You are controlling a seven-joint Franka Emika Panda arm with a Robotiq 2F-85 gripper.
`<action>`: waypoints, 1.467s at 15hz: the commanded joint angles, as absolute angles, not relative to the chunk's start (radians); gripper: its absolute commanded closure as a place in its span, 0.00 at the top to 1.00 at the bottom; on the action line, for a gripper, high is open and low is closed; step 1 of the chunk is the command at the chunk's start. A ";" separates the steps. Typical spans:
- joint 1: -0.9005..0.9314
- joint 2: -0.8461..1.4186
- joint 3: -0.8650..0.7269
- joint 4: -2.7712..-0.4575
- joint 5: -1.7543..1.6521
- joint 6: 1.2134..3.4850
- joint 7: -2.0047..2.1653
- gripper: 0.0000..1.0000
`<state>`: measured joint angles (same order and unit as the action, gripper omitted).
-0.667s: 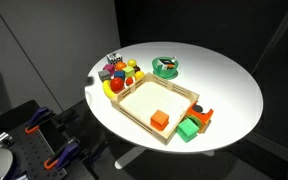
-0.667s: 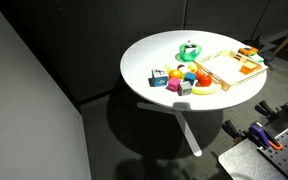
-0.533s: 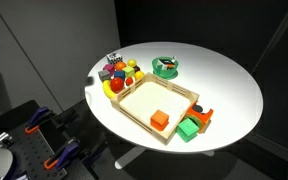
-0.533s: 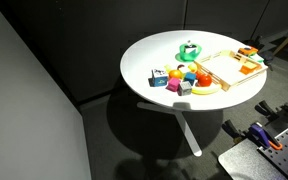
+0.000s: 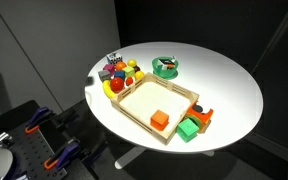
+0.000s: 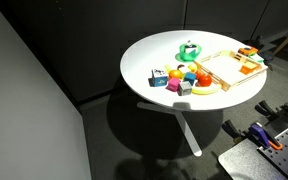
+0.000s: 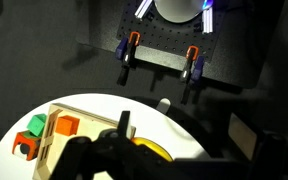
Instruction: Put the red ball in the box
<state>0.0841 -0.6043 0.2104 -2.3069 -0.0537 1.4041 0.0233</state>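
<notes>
The red ball (image 5: 116,85) lies in a cluster of small toys (image 6: 177,73) at the far corner of the box; in an exterior view it sits among the same toys. The box (image 5: 134,113), a shallow light-wood tray, stands on the round white table and holds an orange cube (image 5: 160,121). The box also shows in an exterior view (image 6: 224,62) and in the wrist view (image 7: 52,150). My gripper (image 7: 124,125) shows only in the wrist view, as a dark shape with two fingers, high above the table edge. Nothing shows in it.
A round green bowl-like object (image 5: 166,67) stands behind the box. Green and orange blocks (image 5: 192,125) lie beside the box near the table's edge. Yellow rounded toys (image 5: 114,88) lie by the red ball. A dark bench with orange clamps (image 7: 159,60) stands next to the table.
</notes>
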 commanded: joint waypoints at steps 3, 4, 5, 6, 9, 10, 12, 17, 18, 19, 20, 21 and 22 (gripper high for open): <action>0.114 -0.564 0.189 -2.288 -0.050 1.436 0.038 1.00; 0.116 -0.551 0.188 -2.283 -0.047 1.458 0.037 1.00; 0.118 -0.538 0.186 -2.279 -0.045 1.475 0.037 1.00; 0.119 -0.523 0.184 -2.275 -0.043 1.501 0.034 1.00; 0.125 -0.477 0.176 -2.266 -0.032 1.584 0.023 1.00; 0.126 -0.457 0.173 -2.262 -0.027 1.615 0.019 1.00; 0.130 -0.420 0.163 -2.257 -0.010 1.676 0.003 1.00; 0.129 -0.329 0.143 -2.258 0.018 1.849 -0.037 1.00; 0.127 -0.310 0.141 -2.258 0.017 1.880 -0.041 1.00; 0.126 -0.288 0.139 -2.257 0.013 1.912 -0.042 1.00; 0.123 -0.264 0.138 -2.258 0.008 1.947 -0.040 1.00; 0.123 -0.245 0.136 -2.258 0.008 1.976 -0.042 1.00; 0.122 -0.222 0.135 -2.259 0.003 2.011 -0.044 1.00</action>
